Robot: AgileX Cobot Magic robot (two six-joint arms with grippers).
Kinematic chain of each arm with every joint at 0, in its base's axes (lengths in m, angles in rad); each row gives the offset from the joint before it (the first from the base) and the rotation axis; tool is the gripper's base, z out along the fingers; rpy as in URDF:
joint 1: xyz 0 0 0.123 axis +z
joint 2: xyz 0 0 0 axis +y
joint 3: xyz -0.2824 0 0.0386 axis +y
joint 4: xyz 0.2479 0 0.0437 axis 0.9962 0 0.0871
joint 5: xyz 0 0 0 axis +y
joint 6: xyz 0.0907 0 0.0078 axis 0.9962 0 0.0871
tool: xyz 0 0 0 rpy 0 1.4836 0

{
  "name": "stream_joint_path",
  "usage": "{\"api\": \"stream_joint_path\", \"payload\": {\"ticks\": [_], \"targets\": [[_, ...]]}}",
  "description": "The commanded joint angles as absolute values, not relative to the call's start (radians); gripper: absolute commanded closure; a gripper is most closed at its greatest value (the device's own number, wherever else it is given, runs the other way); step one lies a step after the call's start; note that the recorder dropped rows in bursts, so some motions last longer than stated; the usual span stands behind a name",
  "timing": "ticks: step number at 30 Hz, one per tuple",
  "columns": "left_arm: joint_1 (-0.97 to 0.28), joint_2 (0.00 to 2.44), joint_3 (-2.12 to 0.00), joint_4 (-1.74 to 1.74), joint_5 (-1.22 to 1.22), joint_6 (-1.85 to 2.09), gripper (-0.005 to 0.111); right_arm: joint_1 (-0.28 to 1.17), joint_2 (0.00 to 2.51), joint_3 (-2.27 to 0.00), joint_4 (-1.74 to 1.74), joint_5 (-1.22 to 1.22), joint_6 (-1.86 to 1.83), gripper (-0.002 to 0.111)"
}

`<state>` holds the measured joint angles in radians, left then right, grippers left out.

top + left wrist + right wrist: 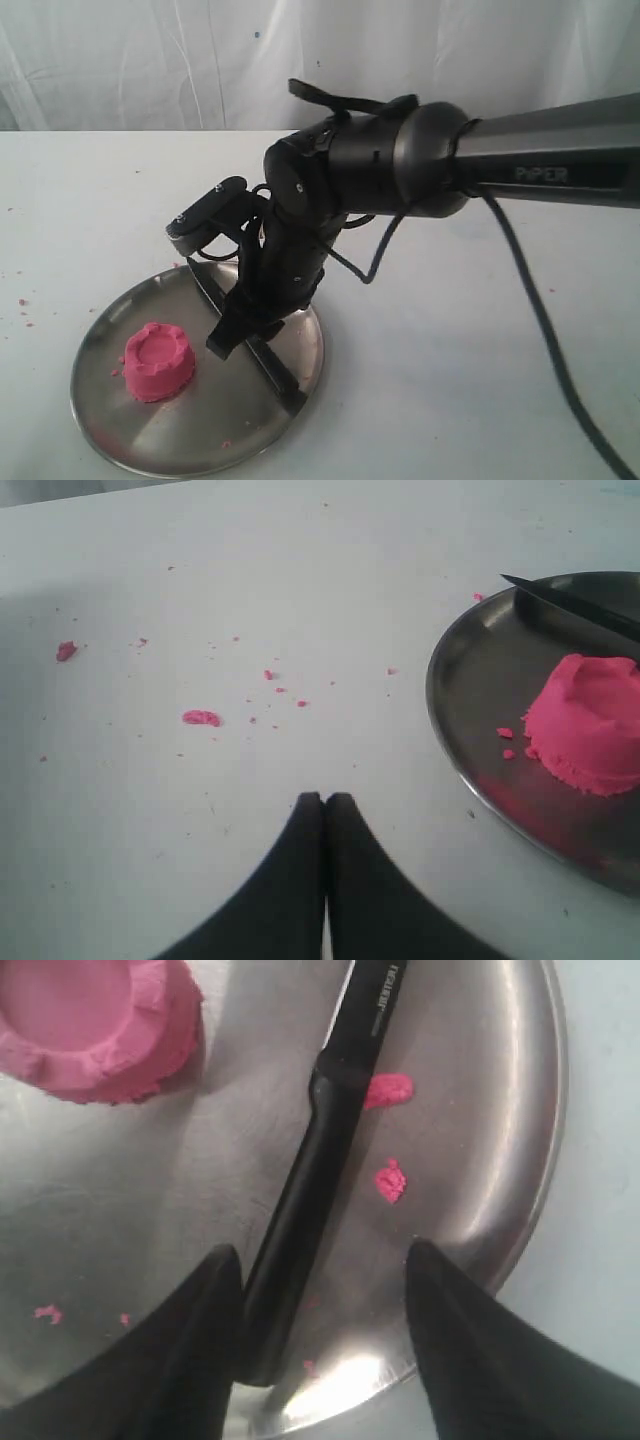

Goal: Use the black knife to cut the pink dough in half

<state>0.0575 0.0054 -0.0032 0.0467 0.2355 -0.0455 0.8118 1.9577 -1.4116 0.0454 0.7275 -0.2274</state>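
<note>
- Two fingers of the left gripper (325,802) press shut, empty, above the white table (200,580).
- Bright pink scalloped dough cup (158,362) sits uncut on the round steel plate (110,420), just beyond the right gripper (320,1250).
- Right gripper's jaws stand apart; the slim black knife (320,1150) lies with its handle between them.

White tabletop (430,400), crinkled white sheet backdrop (150,60) behind it, soft even light

The scalloped round lump of soft dough (158,362) is plain bright pink. The slim pointed knife (318,1155) is all black, with small white letters on its blade. The round steel plate (180,432) is shiny silver-grey. Small pink crumbs (201,718) speckle the white table (450,380).
</note>
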Motion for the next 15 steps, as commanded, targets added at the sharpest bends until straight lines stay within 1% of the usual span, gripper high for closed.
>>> {"api": "stream_joint_path", "payload": {"ticks": [1,15], "targets": [[0.058,0.000,0.000,0.042,0.232,-0.048,0.107,0.814,2.029,-1.467,0.000,0.758,-0.202,0.061],[0.058,0.000,0.000,0.042,0.232,-0.048,0.107,0.814,2.106,-1.469,0.000,0.692,-0.177,0.061]]}}
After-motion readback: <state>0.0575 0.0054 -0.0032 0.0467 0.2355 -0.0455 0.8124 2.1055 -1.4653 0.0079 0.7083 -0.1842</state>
